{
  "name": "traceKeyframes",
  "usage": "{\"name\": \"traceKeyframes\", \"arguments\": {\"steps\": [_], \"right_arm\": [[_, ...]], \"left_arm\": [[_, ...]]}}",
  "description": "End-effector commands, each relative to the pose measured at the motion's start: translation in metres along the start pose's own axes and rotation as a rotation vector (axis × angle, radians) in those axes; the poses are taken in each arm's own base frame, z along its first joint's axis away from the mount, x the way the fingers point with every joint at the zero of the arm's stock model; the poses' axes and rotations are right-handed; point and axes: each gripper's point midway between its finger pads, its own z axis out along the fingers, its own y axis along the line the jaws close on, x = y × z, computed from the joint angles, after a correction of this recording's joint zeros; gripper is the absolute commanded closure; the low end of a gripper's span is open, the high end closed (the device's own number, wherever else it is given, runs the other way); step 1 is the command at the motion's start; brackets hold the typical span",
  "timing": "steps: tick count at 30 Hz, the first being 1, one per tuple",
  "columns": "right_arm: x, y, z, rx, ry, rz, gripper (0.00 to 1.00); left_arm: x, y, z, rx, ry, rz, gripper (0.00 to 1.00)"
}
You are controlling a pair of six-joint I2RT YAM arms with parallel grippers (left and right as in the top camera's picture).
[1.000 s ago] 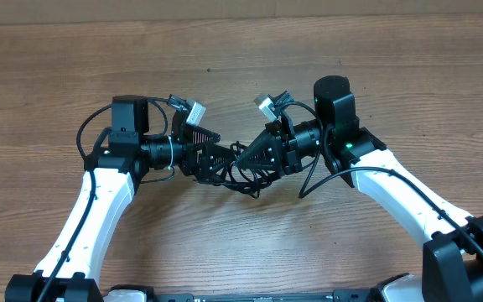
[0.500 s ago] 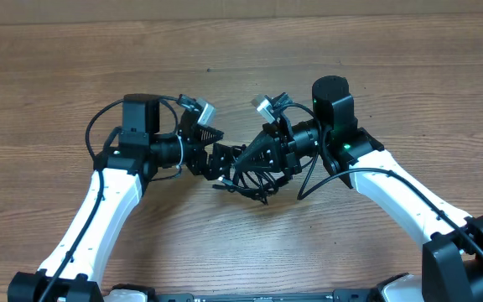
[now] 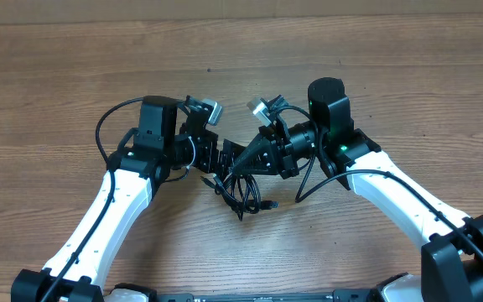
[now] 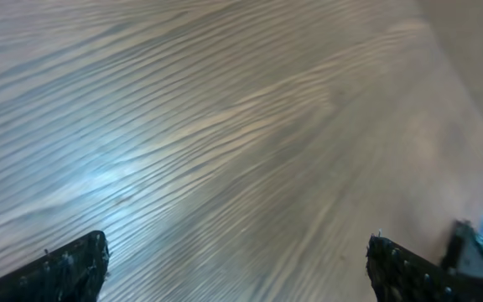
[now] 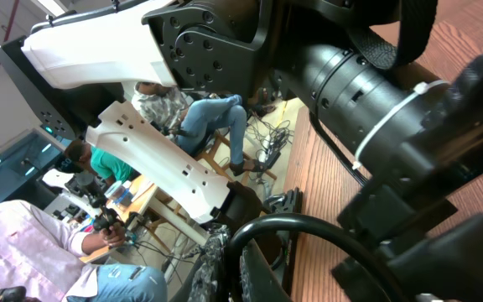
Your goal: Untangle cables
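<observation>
- I see the wooden table [image 3: 49, 75] filling the overhead view, its grain running left to right. The left wrist view shows the same wood, blurred.
- In the right wrist view, beyond the table, a person in jeans [image 5: 216, 113] sits on a stool [image 5: 225, 155].
- Lower left in that view I make out a person in a green shirt [image 5: 103, 164] and another in a pale pink shirt [image 5: 11, 239].

The 2 arms reach in from the near corners of the counter [image 3: 392, 75] and meet at its middle. The left gripper [image 3: 215, 157] lies just left of the right gripper [image 3: 240, 162], tip beside tip. The cables [image 3: 243, 197] hang from the right gripper just in front of that meeting point. In the left wrist view, its 2 fingers [image 4: 70, 267] stand at the lower corners, with counter between them.
</observation>
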Motion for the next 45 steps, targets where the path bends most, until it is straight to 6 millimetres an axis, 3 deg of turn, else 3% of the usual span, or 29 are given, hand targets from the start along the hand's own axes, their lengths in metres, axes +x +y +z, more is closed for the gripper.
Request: {"name": "traceKeyframes", "arguments": {"steps": [1,8,12,13,14,20,26,34,41,45], "right_arm": [[-0.008,0.015,0.001,-0.023,0.006,-0.051,0.96],[-0.015,-0.004,0.000,0.088,-0.035,-0.051,0.96],[-0.018,-0.046,-0.009,0.320,-0.100,0.036,0.96],[-0.013,-0.070,-0.018,0.459,-0.122,0.107,0.96],[-0.008,-0.081,-0.024,0.529,-0.127,0.146,0.96],[0.030,-0.121,-0.055,0.826,-0.099,0.340,0.96],[0.063,-0.138,-0.083,1.035,-0.041,0.448,0.96],[0.085,-0.154,-0.114,1.241,-0.011,0.469,0.96],[0.095,-0.157,-0.099,1.150,0.099,0.379,0.96],[0.103,-0.152,-0.073,1.004,0.173,0.316,0.96]], "left_arm": [[-0.004,0.018,-0.002,-0.117,-0.006,-0.057,0.01],[0.006,0.018,-0.002,-0.118,0.033,-0.082,0.00],[0.014,0.019,-0.002,-0.123,0.063,-0.101,0.00],[0.018,0.019,-0.003,-0.126,0.075,-0.109,0.00],[0.019,0.019,-0.003,-0.126,0.079,-0.111,0.01],[0.022,0.019,-0.003,-0.127,0.091,-0.119,0.03],[0.022,0.020,-0.003,-0.134,0.090,-0.118,0.03],[0.022,0.020,-0.003,-0.134,0.090,-0.118,0.03],[0.022,0.020,-0.003,-0.134,0.090,-0.119,0.03],[0.022,0.020,-0.003,-0.134,0.090,-0.119,0.02]]}}
